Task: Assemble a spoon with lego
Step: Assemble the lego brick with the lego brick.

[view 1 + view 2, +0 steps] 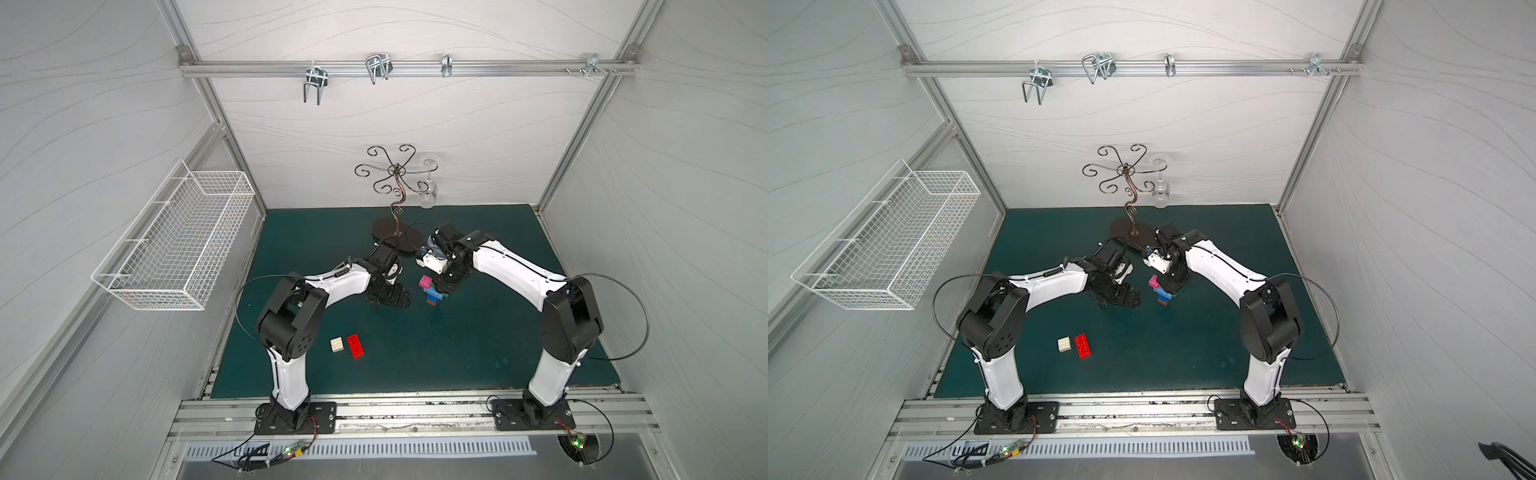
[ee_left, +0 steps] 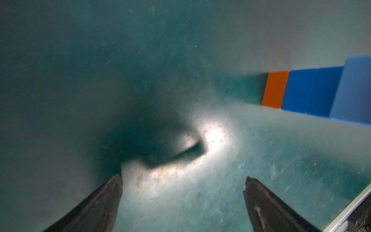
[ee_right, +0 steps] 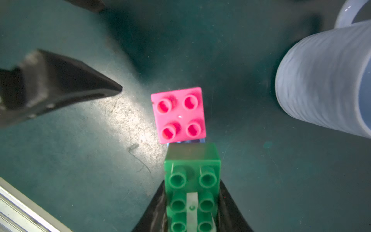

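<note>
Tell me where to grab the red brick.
Pinch its two long sides from straight above: the red brick lies flat, studs up. The white brick sits close beside one long side, so one finger would probably have to slip into that narrow gap.

the left arm point(image 1: 345, 282) and right arm point(image 1: 511, 270) wear white shells between bulky black joints. each has a black screwed base plate point(image 1: 324, 415). the left gripper point(image 2: 184, 176) has black tapered fingers point(image 2: 96, 206).
</note>
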Tool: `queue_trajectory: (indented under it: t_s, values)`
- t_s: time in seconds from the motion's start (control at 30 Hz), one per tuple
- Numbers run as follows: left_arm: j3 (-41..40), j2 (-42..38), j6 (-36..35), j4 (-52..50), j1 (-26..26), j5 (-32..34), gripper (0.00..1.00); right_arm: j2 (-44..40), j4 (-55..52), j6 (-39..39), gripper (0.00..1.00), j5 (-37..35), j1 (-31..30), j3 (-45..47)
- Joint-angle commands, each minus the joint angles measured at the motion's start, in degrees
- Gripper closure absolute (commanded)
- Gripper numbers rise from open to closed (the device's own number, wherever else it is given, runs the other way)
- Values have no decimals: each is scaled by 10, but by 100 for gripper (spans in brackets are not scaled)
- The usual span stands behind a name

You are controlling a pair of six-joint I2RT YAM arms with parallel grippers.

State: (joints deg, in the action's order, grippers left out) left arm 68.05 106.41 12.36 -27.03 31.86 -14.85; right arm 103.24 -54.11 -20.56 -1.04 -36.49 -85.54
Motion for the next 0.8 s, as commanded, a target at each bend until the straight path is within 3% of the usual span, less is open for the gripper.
queue_trajectory:
  t_s: [0.0,0.77]
  values:
    - [-6,-25,-13,12,-7,12,0,14,-24,-11,79,-4,-8,-14]
    - [-31,-41,-16,9,-15,24,0,43,-31,-17,80,-39,-26,-25]
